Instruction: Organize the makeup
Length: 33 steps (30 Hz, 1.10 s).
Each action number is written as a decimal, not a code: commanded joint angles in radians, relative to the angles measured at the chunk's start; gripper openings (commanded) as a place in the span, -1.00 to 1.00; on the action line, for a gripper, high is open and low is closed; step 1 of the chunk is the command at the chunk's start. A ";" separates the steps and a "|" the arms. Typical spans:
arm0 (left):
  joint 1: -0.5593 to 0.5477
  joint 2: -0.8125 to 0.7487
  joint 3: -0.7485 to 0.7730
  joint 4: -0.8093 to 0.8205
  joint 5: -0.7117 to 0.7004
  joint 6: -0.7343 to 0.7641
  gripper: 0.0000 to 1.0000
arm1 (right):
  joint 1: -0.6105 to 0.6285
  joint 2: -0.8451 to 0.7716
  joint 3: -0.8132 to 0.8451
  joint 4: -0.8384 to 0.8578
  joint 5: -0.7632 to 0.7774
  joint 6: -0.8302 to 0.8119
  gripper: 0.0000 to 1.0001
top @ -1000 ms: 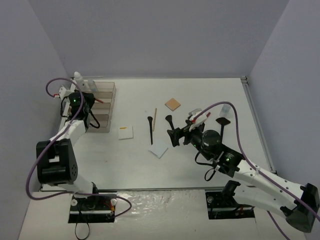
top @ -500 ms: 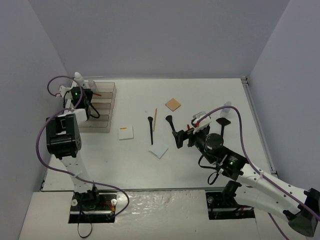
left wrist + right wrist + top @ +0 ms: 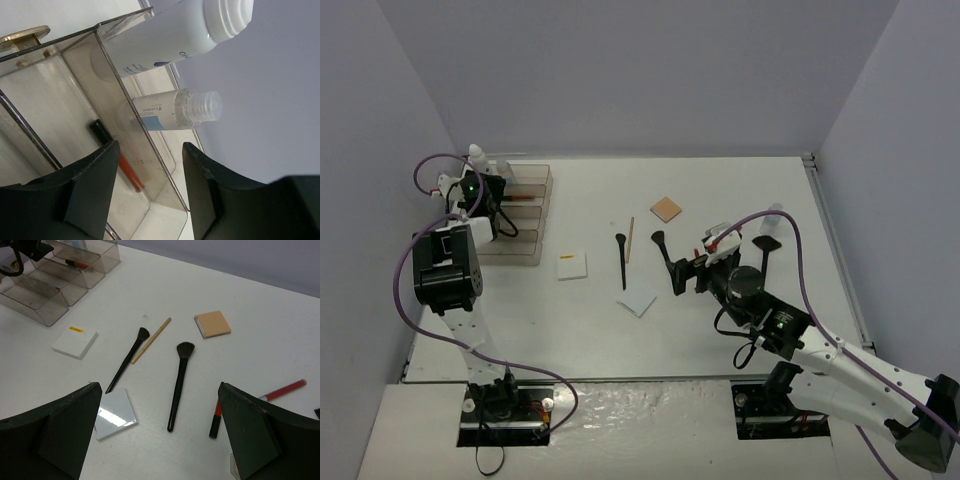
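You face a white table (image 3: 720, 190) seen from above, with a clear smoky organizer tray (image 3: 528, 216) set at its far left. Your left gripper (image 3: 150, 195) hovers at the tray's left end, its fingers parted and nothing between them. Your right gripper (image 3: 158, 405) hangs above the middle of the table, its jaws spread wide and empty. At the tray's far left corner a white bottle (image 3: 170, 37) stands beside a smaller clear bottle (image 3: 172, 110). Loose on the table in front of the right gripper lies a large black brush (image 3: 179, 385), and to its left a slim black brush (image 3: 127, 360). A tan square compact (image 3: 212, 324) sits beyond the large brush. One white square pad (image 3: 75, 341) with a yellow mark lies near the tray. A glossy white pad (image 3: 116, 414) lies by the slim brush's handle tip. A wooden stick (image 3: 151, 340) lies angled just beside the slim brush's head. A red lip tube (image 3: 127, 170) with a black cap rests in one tray compartment. Right of the large brush lie a black-capped lip tube (image 3: 215, 419) and a second loose lip tube (image 3: 282, 390).
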 commanded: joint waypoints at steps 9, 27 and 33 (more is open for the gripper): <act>0.000 -0.266 0.036 -0.188 0.024 0.265 0.49 | -0.061 -0.010 0.061 -0.021 0.474 0.110 1.00; -0.386 -1.044 -0.192 -0.741 0.007 0.927 0.94 | -0.821 0.322 0.053 0.216 0.084 0.209 0.99; -0.399 -1.190 -0.360 -0.724 -0.019 0.956 0.94 | -0.908 0.540 0.069 0.428 -0.080 0.103 0.92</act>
